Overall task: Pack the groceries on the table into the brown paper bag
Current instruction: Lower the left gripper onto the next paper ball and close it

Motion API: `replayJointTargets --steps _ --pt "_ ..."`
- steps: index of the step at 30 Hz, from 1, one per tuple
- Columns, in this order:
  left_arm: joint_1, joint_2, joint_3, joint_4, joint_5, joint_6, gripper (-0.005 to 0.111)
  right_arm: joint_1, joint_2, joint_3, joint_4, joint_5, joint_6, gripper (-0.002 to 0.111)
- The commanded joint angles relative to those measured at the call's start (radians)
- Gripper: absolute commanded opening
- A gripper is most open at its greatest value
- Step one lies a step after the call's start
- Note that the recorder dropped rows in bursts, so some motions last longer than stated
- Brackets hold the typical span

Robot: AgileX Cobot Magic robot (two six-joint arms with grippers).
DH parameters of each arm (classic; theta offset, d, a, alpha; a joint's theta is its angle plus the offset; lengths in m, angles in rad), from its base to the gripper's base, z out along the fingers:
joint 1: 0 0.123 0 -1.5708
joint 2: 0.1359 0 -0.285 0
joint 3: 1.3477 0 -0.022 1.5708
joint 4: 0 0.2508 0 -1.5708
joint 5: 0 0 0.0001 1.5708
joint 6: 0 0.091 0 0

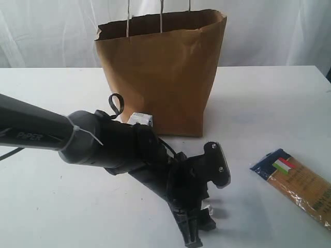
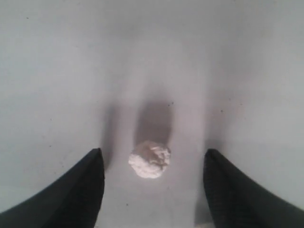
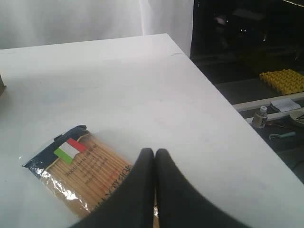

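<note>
The brown paper bag (image 1: 163, 75) stands upright at the back middle of the table (image 1: 258, 103). A small white-blue carton (image 1: 140, 119) peeks out beside its base, behind my left arm. The long Italian-flag pasta packet (image 1: 302, 183) (image 3: 80, 166) lies flat at the right. My left gripper (image 1: 201, 227) (image 2: 153, 152) points down at the table's front, open, its fingers either side of a small crumpled white ball (image 2: 149, 159) without touching it. My right gripper (image 3: 154, 152) is shut with nothing in it, hovering over the pasta packet's edge. The jars, can and pouch are out of view.
The table's right edge (image 3: 223, 102) drops off to a dark floor with a yellow crate (image 3: 284, 80) and small items. A white curtain (image 1: 51, 31) hangs behind the table. My left arm (image 1: 77, 137) stretches across the front left.
</note>
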Motion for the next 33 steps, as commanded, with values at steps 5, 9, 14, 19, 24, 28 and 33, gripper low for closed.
replayJointTargets --steps 5,9,14,19,24,28,33 --pt "-0.006 -0.002 -0.004 -0.084 -0.032 0.010 0.058 0.002 -0.005 0.007 -0.009 -0.011 0.006 0.000" --pt "-0.006 -0.002 -0.004 -0.084 -0.024 0.010 0.041 0.002 -0.005 0.007 -0.009 -0.011 0.006 0.000" --pt "-0.006 -0.002 -0.004 -0.084 -0.024 -0.001 0.022 0.002 -0.005 0.007 -0.009 -0.011 0.006 0.000" --pt "-0.006 -0.002 -0.004 -0.084 -0.028 0.003 0.000 0.002 -0.005 0.007 -0.009 -0.011 0.006 0.000" --pt "-0.006 -0.042 -0.004 -0.068 -0.028 0.003 0.000 0.002 -0.005 0.007 -0.009 -0.011 0.006 0.000" --pt "-0.004 -0.138 -0.004 -0.061 0.007 -0.007 0.000 0.002 -0.005 0.007 -0.009 -0.011 0.006 0.000" --pt "-0.004 -0.307 -0.004 -0.055 0.111 -0.061 0.000 0.002 -0.005 0.007 -0.009 -0.011 0.006 0.000"
